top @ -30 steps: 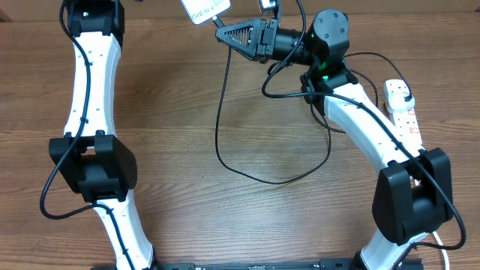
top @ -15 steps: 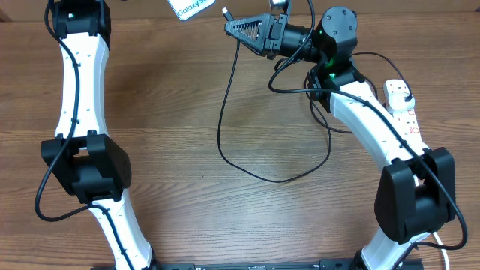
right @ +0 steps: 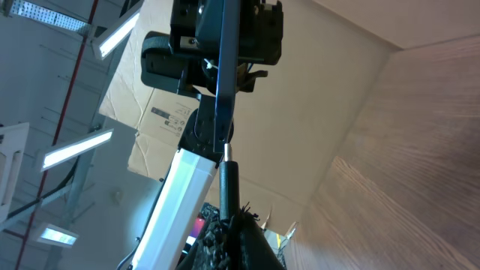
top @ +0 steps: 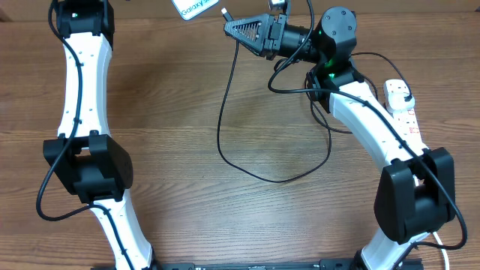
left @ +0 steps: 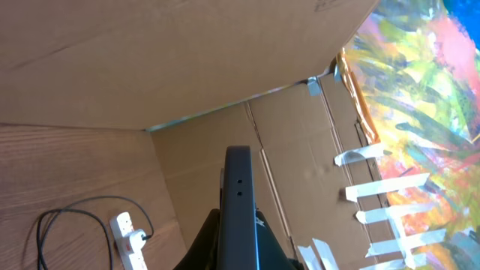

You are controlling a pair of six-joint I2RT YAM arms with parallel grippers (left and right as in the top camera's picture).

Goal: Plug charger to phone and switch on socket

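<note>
The phone (top: pixel 192 7) hangs at the far edge of the overhead view, its "Galaxy" text showing. In the left wrist view the phone (left: pixel 238 199) stands edge-on, with my left gripper (left: pixel 238 251) shut on it. My right gripper (top: pixel 245 30) is shut on the charger's connector (right: pixel 227 180). The silver tip (right: pixel 226 152) is just short of the phone's end (right: pixel 223 82), not inserted. The charger's black cable (top: pixel 221 127) loops across the table to a white plug (top: pixel 399 95) seated in the white socket (top: pixel 409 120) at the right edge.
A cardboard wall (left: pixel 187 60) rises behind the table. The socket (left: pixel 127 234) with its plug also shows in the left wrist view. The cable's loop (top: pixel 279 180) lies mid-table, near the right arm's white link (top: pixel 367 124). The left arm (top: pixel 82 90) stands along the left side.
Over the last second the left arm has carried the phone left and up toward the frame's top edge. The right gripper has followed slightly up and right with the connector. The left arm has since moved slightly back right.
</note>
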